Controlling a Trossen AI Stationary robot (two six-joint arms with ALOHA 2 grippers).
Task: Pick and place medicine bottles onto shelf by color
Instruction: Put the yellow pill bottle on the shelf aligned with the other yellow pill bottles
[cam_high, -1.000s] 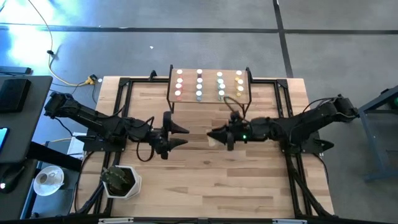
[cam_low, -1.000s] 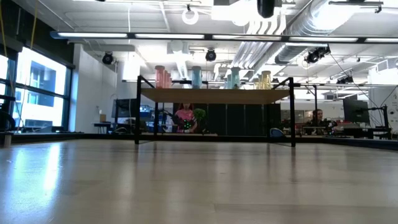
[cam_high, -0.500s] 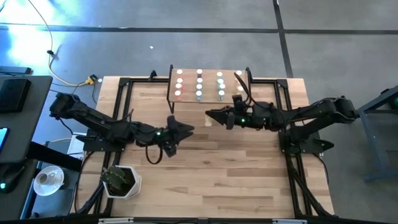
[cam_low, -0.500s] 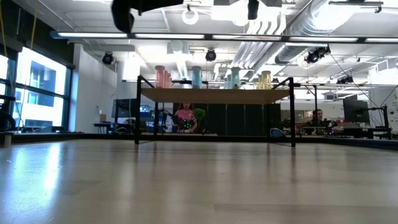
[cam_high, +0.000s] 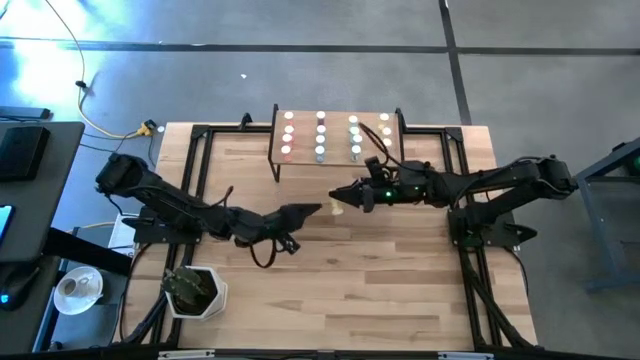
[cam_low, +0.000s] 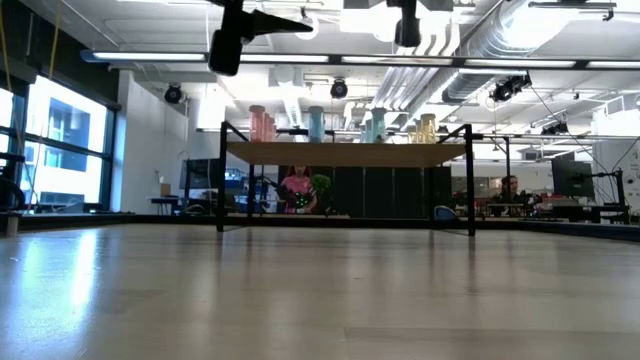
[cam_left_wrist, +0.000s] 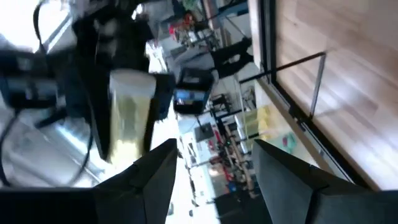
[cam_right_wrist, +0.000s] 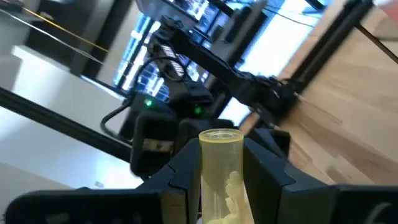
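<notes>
A pale yellow bottle (cam_right_wrist: 219, 174) sits clamped sideways between dark fingers (cam_right_wrist: 264, 180); other capped bottles (cam_high: 320, 137) line the shelf (cam_high: 336, 156).

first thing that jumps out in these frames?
The two dark arms meeting nose to nose over the middle of the table: the right gripper is shut on a pale yellow bottle, pointed at the open left gripper. Behind them stands the small shelf, with rows of white-capped medicine bottles lined up in columns by colour, pink to yellow.
</notes>
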